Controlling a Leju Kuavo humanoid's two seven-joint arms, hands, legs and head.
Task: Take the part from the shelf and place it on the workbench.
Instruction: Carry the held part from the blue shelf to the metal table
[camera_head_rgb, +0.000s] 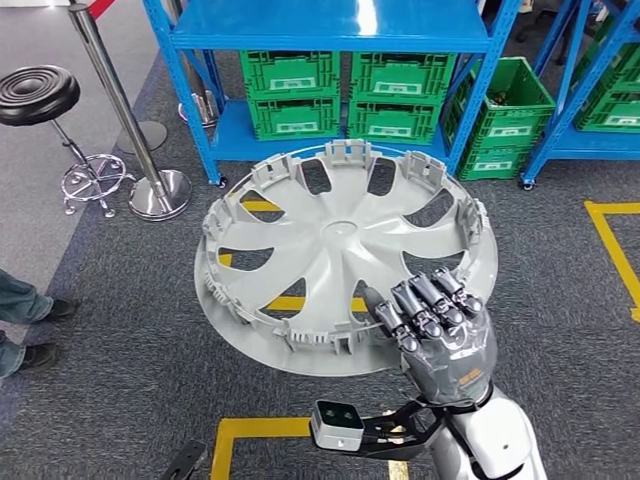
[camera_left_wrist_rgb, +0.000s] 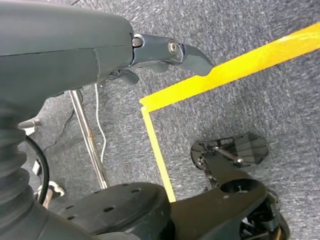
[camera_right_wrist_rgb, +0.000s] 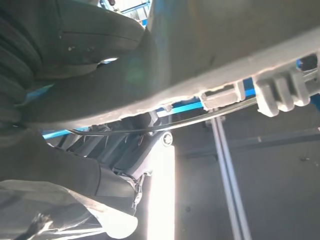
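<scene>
The part is a large grey wheel cover (camera_head_rgb: 332, 250) with spoke-shaped openings and clips around its rim. It hangs level in the air in front of me, above the carpeted floor. My right hand (camera_head_rgb: 441, 330) grips its near right rim, dark fingers laid over the top face. In the right wrist view the wheel cover's underside and rim clips (camera_right_wrist_rgb: 245, 40) run close across the hand (camera_right_wrist_rgb: 75, 35), which clamps the edge. My left hand (camera_left_wrist_rgb: 75, 50) hangs over the floor with a finger stretched out and nothing in it.
A blue shelf (camera_head_rgb: 324, 25) with several green crates (camera_head_rgb: 290, 90) stands straight ahead. At the left are a black stool (camera_head_rgb: 38, 95), a metal stanchion (camera_head_rgb: 158, 190) and a person's shoes (camera_head_rgb: 38, 330). Yellow tape lines (camera_head_rgb: 615, 250) mark the grey carpet.
</scene>
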